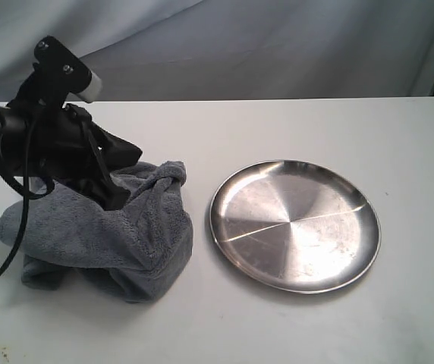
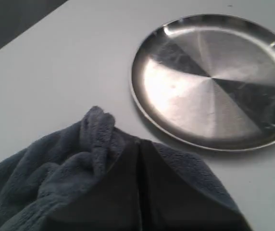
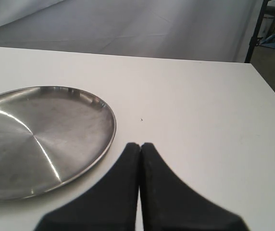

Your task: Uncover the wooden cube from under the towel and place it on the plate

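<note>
Fabric of the towel (image 1: 137, 243) is lying rumpled below the left gripper (image 1: 113, 199), whose dark fingers are pressing flat against each other with no gap showing. No fold of the plush is caught between them. The arm is reaching in low from the side, probably so the pinch lands on the towel's upper layer and not on whatever is sitting beneath. The wooden cube is not showing in any view. The mound under the grey cloth is likely hiding it, so the uncovering is not yet done. The plate (image 1: 294, 224) is lying bare on the white table (image 1: 293, 125) just beside the towel, close enough to make the transfer short once the block is exposed. The right gripper (image 3: 140, 145) is hanging just beside the plate's far rim with its jaws closed and holding nothing, seemingly waiting out of the way. Peeling the cloth away from the plate side looks like the sensible next pull.
</note>
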### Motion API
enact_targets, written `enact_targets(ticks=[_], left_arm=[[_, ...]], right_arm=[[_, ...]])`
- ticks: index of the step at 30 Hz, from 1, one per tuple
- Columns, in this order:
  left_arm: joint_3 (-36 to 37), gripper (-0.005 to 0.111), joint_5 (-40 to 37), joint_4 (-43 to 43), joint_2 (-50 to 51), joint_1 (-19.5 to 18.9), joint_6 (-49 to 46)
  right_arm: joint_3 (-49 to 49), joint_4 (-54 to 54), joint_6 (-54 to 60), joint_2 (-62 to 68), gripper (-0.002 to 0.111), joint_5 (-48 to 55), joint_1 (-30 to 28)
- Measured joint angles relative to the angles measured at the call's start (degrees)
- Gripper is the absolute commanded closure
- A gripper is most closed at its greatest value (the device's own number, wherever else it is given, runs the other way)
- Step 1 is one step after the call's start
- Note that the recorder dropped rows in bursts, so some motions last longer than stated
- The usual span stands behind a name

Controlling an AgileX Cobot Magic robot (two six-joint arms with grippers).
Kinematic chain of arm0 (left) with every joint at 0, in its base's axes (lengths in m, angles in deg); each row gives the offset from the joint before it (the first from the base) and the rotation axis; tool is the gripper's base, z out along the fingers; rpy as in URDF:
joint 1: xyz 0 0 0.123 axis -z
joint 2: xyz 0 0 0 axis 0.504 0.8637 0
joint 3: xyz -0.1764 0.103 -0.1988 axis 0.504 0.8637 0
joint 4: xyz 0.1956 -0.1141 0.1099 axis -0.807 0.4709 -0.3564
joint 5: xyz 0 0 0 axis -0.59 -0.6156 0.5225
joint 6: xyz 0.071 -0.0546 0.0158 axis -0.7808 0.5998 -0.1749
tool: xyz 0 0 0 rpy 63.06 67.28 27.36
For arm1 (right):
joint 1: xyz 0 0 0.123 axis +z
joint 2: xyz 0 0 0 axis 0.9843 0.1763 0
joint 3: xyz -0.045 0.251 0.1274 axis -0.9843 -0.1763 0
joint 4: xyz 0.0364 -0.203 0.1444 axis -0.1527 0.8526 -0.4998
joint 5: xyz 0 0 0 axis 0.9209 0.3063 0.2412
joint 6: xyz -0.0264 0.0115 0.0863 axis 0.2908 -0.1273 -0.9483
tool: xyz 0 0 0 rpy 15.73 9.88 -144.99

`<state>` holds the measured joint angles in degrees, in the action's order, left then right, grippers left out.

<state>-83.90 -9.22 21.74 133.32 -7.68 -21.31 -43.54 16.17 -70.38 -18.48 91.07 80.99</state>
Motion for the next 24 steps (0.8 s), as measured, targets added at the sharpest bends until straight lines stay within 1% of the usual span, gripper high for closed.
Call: enact_targets(ticks=[2,6,8,12,15,18,24], left_arm=[[0.00,0.107,1.30,-5.54,0.00,0.00,4.24],[0.00,0.107,0.55,-18.10,0.00,0.00,14.43],[0.00,0.107,-1.37,-24.96,0.00,0.00,19.12],[0.00,0.107,-7.90,-34.82,0.00,0.00,23.87],[0.00,0.107,-13.40,-37.62,0.00,0.00,25.75],[0.00,0.107,-17.41,-37.98,0.00,0.00,26.33],[0.00,0.107,-21.39,-36.15,0.00,0.00,26.55]], right_arm=[[0.00,0.00,0.00,0.00,0.108,0.00,0.00],[0.00,0.00,0.00,0.00,0.108,0.00,0.00],[0.00,0.00,0.00,0.00,0.108,0.00,0.00],[0.00,0.00,0.00,0.00,0.108,0.00,0.00],[0.00,0.00,0.00,0.00,0.108,0.00,0.00],[0.00,0.00,0.00,0.00,0.108,0.00,0.00],[0.00,0.00,0.00,0.00,0.108,0.00,0.00]])
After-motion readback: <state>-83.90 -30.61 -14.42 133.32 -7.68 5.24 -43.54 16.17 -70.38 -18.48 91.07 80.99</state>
